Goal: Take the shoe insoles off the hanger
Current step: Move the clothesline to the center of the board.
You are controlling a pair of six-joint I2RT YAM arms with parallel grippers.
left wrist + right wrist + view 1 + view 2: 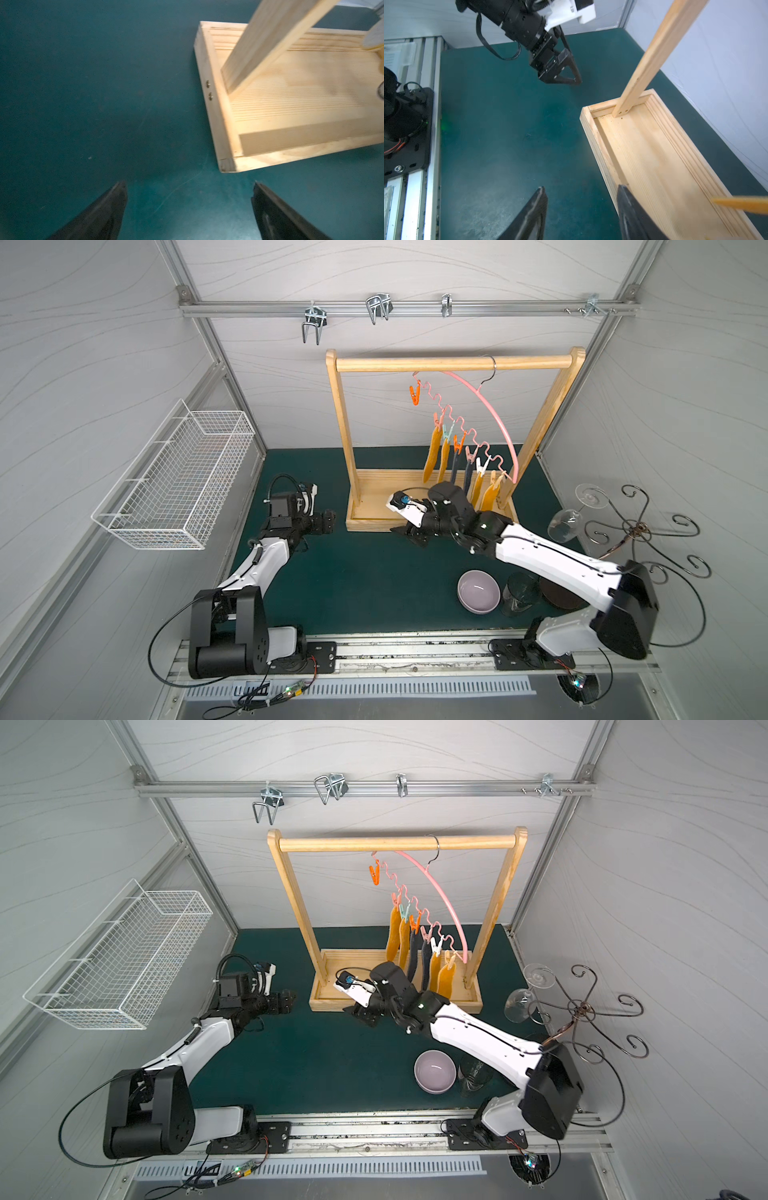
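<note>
Right arm (478, 1036) partly hides grey insoles (413, 957).

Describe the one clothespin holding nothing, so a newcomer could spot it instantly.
Find the wooden rack on the green mat; a pink hanger hooks over its top rail, tilted. At the wavy bar's raised end hangs a lone orange clothespin, empty, while the pins lower down grip insoles.

Bright, even light; left wrist view soft, left hand (189, 185) blurred.
</note>
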